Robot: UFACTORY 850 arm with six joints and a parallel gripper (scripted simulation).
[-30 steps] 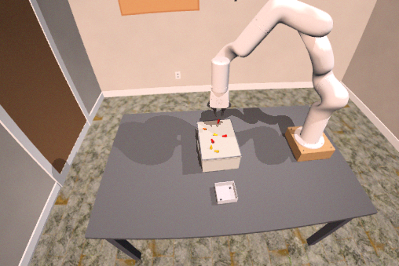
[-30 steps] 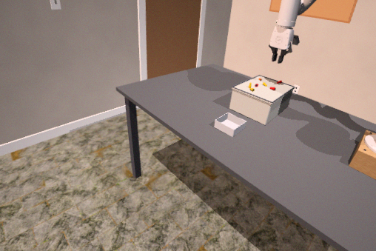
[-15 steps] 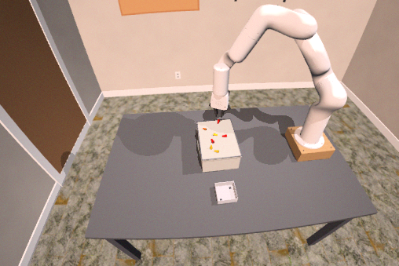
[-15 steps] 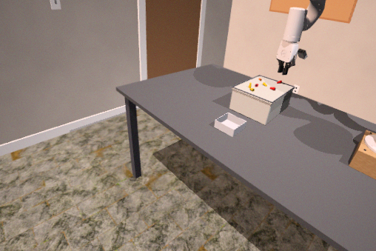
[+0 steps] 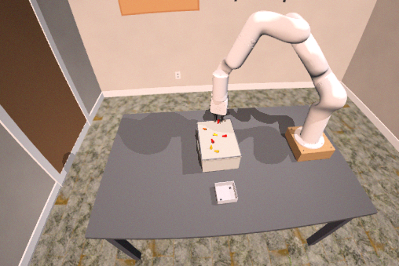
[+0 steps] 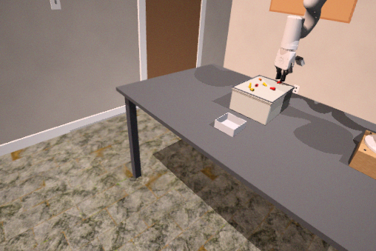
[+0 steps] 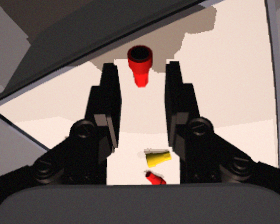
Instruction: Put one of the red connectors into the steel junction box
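Observation:
The cream tool case (image 5: 217, 146) stands mid-table with several red, yellow and orange connectors loose on its lid. My gripper (image 5: 218, 119) is low over the lid's far edge, fingers partly open. In the wrist view a red connector (image 7: 140, 66) lies on the lid between the two fingertips, with a gap on each side, near the lid's edge. It also shows in the exterior view (image 6: 279, 82) under the gripper (image 6: 282, 77). Another red connector (image 5: 225, 136) lies further in on the lid. The open steel junction box (image 5: 226, 192) sits empty on the table in front of the case.
A yellow connector (image 7: 159, 156) and a red one (image 7: 153, 177) lie on the lid behind the fingers. The arm's wooden base (image 5: 309, 143) stands at the table's right. The box also shows in the exterior view (image 6: 230, 124), next to the case (image 6: 260, 98).

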